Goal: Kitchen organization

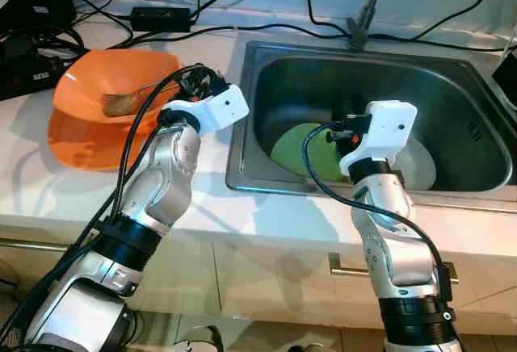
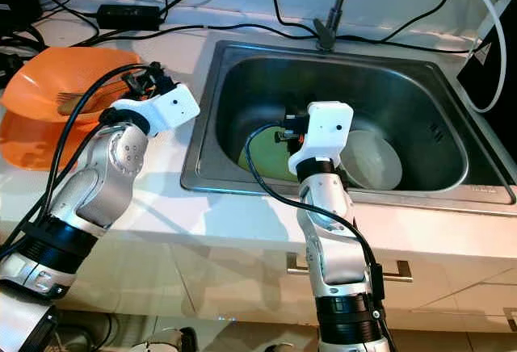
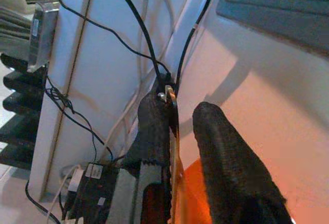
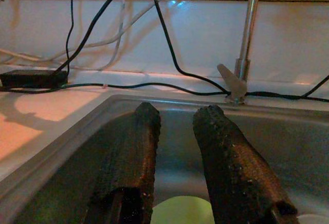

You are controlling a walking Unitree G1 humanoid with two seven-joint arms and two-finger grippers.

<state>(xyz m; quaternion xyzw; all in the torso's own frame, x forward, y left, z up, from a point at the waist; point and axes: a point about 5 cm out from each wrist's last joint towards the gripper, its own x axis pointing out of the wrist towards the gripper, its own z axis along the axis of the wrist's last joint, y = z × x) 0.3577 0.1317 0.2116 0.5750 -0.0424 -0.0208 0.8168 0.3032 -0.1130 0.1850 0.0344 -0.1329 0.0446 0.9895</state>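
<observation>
So my left claw [image 1: 196,80] is up over the orange bowl [image 1: 89,118] on the worktop [image 1: 266,223], and in the left wrist view a thin fork [image 3: 174,147] handle sits against one finger with a gap to the other, so I'd say it's not clenched on that. There's no grip on it: it's a skinny metal handle off to one side, so a quick swing could knock it clattering into the bowl or onto the worktop. My right claw [image 4: 177,167] hangs inside the sink [image 1: 452,85] with fingers parted and nothing between them, just above the green plate [image 1: 303,152] next to the clear bowl [image 2: 371,160]. Those loose black cables [image 1: 266,31] behind the sink are snag bait too.
</observation>
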